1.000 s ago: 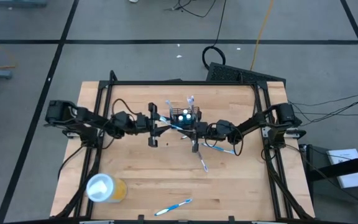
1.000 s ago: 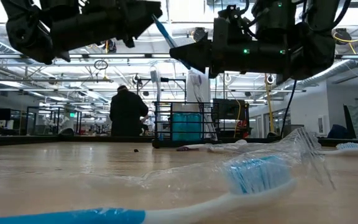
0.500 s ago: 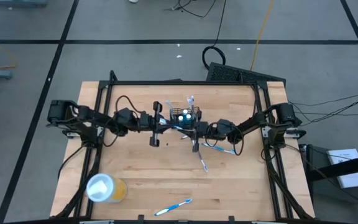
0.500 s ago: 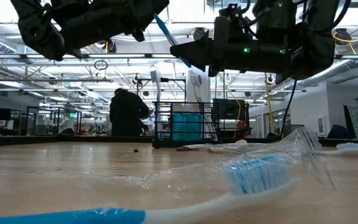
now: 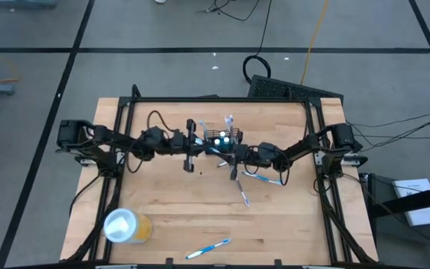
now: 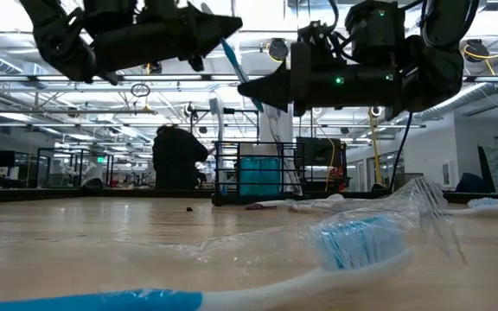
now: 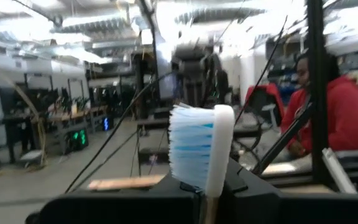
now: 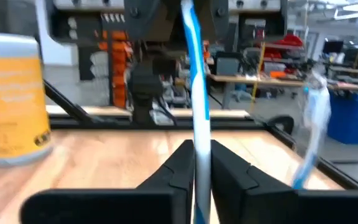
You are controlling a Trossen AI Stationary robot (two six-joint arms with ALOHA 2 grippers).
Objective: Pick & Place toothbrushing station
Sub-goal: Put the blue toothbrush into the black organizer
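Both dark arms reached inward from opposite sides of the table, held level above it (neither touched the wood), their tips nearly meeting near the middle of the far half. The left gripper (image 5: 192, 144) had its fingers closed. The right gripper (image 5: 230, 155), pointing toward the left arm, was likewise pinched together, fingers (image 8: 178, 163) almost touching each other.

The toothbrushing station (image 5: 225, 140) stands toward the far edge of the table, beyond and below both end effectors.
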